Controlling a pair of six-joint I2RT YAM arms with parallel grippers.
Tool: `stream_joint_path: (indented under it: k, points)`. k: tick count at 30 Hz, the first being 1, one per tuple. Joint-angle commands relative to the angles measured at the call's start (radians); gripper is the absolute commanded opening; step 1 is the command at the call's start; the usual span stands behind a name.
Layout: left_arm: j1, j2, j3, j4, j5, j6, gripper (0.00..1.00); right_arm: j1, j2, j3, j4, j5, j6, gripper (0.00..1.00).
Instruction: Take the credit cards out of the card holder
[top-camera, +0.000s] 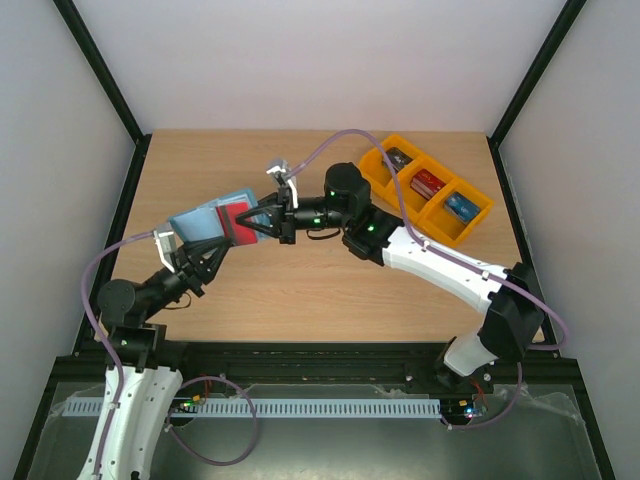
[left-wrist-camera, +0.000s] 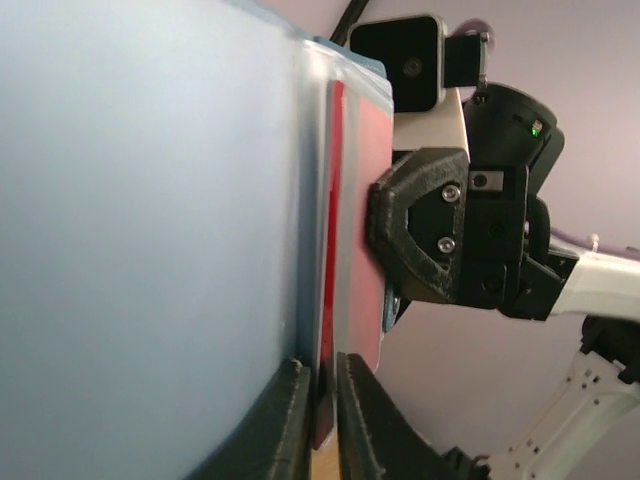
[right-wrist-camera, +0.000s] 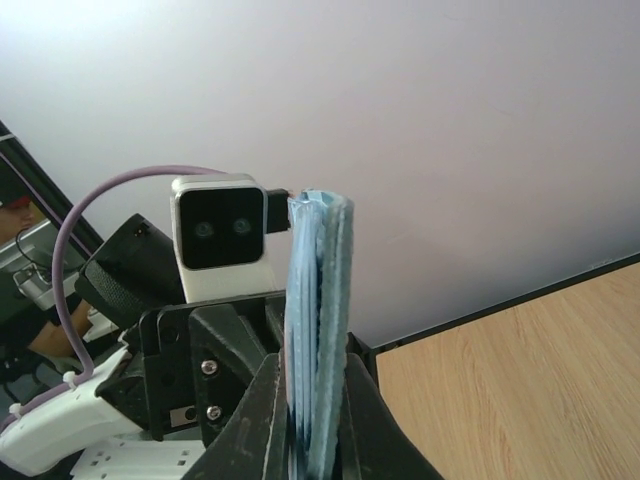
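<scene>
The card holder (top-camera: 203, 218), teal-blue with a lighter inside, hangs above the left half of the table between both arms. My right gripper (top-camera: 263, 222) is shut on its right edge; in the right wrist view the folded layers of the card holder (right-wrist-camera: 320, 300) stand upright, clamped in my right gripper (right-wrist-camera: 312, 375). A red credit card (top-camera: 238, 222) sticks out of a clear pocket. In the left wrist view this red card (left-wrist-camera: 365, 220) lies beside the pale card holder (left-wrist-camera: 150, 200). Its lower edge sits between the slightly parted fingers of my left gripper (left-wrist-camera: 320, 375).
An orange three-compartment tray (top-camera: 383, 172) stands at the back right of the table. It holds a dark grey card (top-camera: 400, 158), a red card (top-camera: 430, 183) and a blue card (top-camera: 460, 205). Black frame posts run along the table's sides.
</scene>
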Motion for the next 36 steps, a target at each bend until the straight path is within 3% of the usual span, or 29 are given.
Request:
stream_joint_path:
  k: [1,5,10,18,20,26,36]
  points:
    - [-0.011,0.009,-0.027,0.032,0.022,0.003,0.03,0.026,0.016,0.027,0.101,-0.032,0.021,0.02]
    - [-0.014,0.006,-0.014,0.05,0.049,-0.009,0.02,0.022,0.012,0.038,0.062,-0.04,-0.009,0.02]
    - [-0.011,-0.019,-0.008,0.02,0.011,-0.057,0.02,0.009,-0.031,0.011,-0.044,-0.017,-0.053,0.2]
    - [0.006,-0.061,0.003,-0.01,-0.005,-0.04,0.02,-0.029,-0.123,-0.084,-0.059,-0.045,-0.073,0.31]
    - [0.01,-0.06,0.0,-0.01,-0.005,-0.035,0.03,-0.043,-0.128,-0.081,-0.076,-0.06,-0.08,0.27]
    - [0.013,-0.06,0.016,-0.045,-0.01,-0.003,0.02,-0.055,-0.119,-0.067,-0.096,-0.103,-0.079,0.02]
    - [0.037,-0.125,0.043,-0.287,-0.099,0.246,0.02,-0.216,-0.176,-0.102,-0.166,0.036,0.008,0.02]
